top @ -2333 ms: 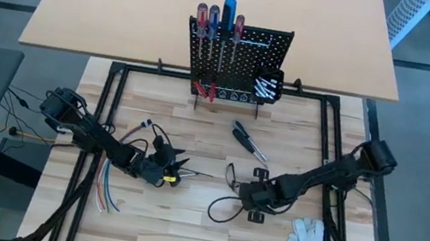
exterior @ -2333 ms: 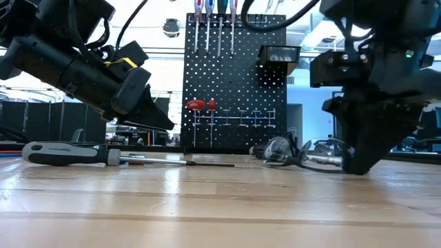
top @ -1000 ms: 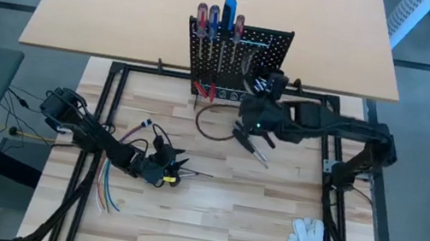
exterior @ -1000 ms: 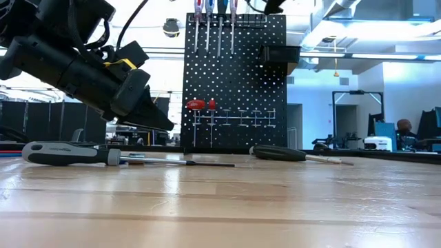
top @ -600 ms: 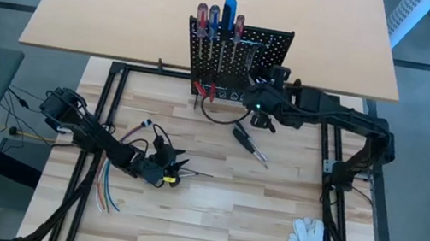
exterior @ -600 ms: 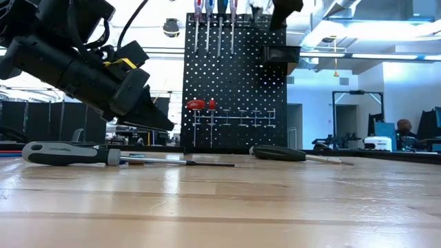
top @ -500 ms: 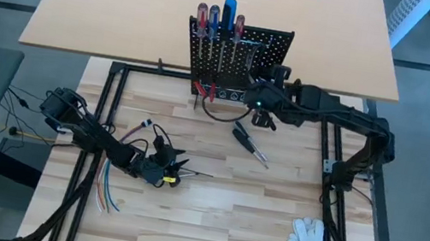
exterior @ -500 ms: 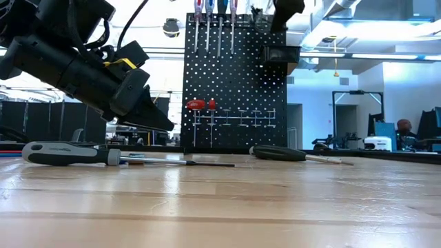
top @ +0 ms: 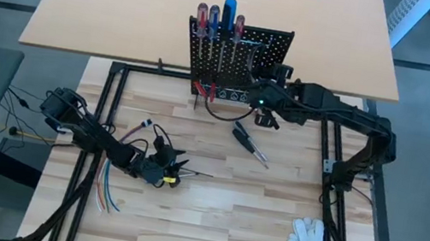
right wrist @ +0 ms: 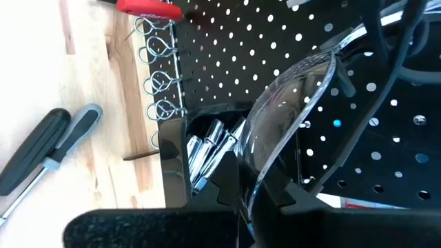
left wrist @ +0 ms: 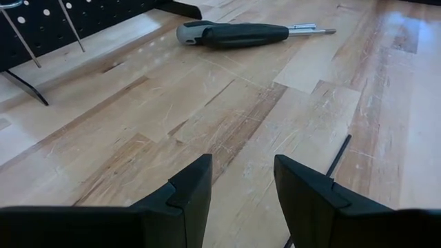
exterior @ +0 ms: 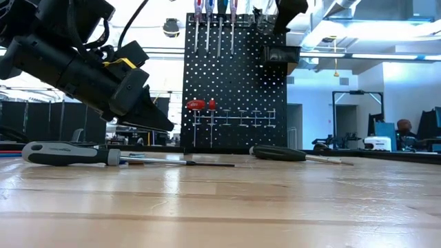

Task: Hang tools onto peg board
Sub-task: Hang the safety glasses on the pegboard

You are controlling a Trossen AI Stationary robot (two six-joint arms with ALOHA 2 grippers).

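Right tool [top: 259, 102] clenched on safety glasses [right wrist: 289, 117], arm stretched to peg board [top: 238, 59]; left tool [top: 176, 166] released, low.

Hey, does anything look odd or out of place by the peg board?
Yes. The right gripper is shut on clear safety glasses up at the peg board; that is eyewear, not a hand tool.

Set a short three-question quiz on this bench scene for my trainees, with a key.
1. True or false: the left gripper is open above the table.
2. The right gripper at the peg board holds: A a hammer, B clear glasses, C a cup.
3. How many screwdrivers stand along the board's top edge?
Key: 1 true; 2 B; 3 four.
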